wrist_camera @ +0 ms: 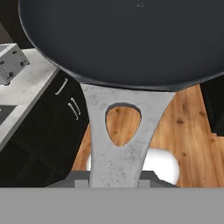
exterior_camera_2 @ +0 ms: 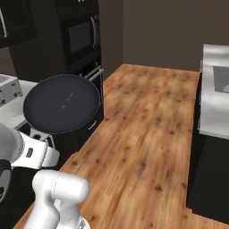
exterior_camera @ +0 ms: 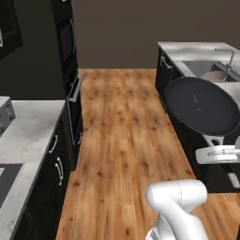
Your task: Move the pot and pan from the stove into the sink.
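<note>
- The pan is held off the stove, carried in the air above the wooden floor between the two runs of cabinets.
- The hand is pinched on the pan's handle, at the handle's near end.
- The pot appears to be lying in the sink already, as a beige rim is seen in the basin by the faucet; this is judged, not certain.
- What is left is judged to be carrying the pan to the sink and setting it down there.
- The pan is noted as round, shallow and black inside, held roughly level, with a pale grey speckled handle pierced by a teardrop hole.
</note>
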